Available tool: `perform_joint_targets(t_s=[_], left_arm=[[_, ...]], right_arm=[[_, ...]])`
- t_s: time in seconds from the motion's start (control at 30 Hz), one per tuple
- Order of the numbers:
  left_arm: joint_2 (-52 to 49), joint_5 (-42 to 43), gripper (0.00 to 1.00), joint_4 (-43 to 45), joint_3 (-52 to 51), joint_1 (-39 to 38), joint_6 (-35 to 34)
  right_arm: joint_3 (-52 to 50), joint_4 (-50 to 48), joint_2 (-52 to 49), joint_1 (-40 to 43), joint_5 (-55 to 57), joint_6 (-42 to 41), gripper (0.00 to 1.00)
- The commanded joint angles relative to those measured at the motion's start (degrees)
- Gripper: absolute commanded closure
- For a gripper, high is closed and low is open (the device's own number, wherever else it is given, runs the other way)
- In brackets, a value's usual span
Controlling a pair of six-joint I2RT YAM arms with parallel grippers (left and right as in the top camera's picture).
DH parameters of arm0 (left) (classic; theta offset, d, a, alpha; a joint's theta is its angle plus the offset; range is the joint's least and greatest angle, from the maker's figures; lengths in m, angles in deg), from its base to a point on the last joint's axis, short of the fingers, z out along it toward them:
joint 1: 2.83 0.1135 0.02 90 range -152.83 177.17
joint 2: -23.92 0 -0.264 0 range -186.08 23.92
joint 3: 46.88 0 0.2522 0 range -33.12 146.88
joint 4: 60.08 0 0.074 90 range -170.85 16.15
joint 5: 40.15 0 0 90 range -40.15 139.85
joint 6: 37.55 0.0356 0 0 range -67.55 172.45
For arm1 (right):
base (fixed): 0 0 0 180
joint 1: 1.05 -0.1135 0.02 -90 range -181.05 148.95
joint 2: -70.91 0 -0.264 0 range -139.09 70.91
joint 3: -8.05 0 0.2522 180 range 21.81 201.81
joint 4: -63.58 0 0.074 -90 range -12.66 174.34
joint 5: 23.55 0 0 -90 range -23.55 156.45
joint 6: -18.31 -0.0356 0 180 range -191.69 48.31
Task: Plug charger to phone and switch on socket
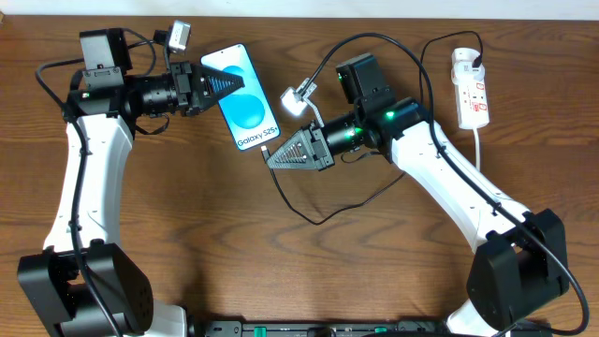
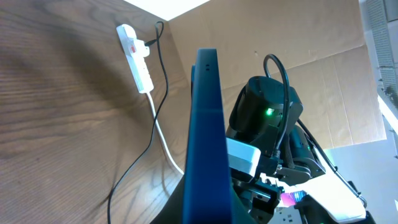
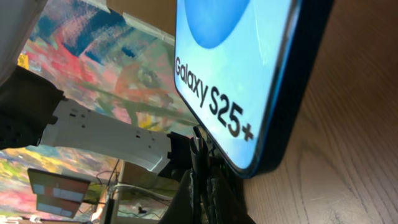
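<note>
1. The left hand point(image 1: 217, 87), at the upper left of the overhead frame, is clamped on the top end of the phone point(image 1: 245, 105). The phone slants across the upper middle with its screen up. If that grip is light, a push from below could slide the phone between the fingers and spoil the line-up.
2. The right hand point(image 1: 277, 153), just below the phone's bottom edge, looks pinched shut on the plug tip of the charger point(image 1: 319, 222). I cannot tell whether the tip is in the port. If it comes in crooked, it could scrape the edge or twist in the pinch.
3. The cable loops slack over the surface point(image 1: 187, 234) beneath the right arm, and the arm could snag it and drag the tip away.
4. The socket point(image 1: 471, 92) lies at the upper right, well apart from both hands. A careless press there could shove the strip along instead of flipping the switch.
</note>
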Motion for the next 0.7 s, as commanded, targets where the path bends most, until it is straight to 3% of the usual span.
perform_joint_targets(t_s=[0.0, 0.67], left_arm=[[0.5, 1.6, 0.93, 0.3, 0.7, -0.1, -0.1], [0.5, 1.7, 0.93, 0.5, 0.7, -0.1, -0.1]], right_arm=[[-0.4, -0.2, -0.5, -0.2, -0.4, -1.7, 0.99], [-0.5, -3.1, -0.5, -0.3, -0.4, -5.8, 0.99]])
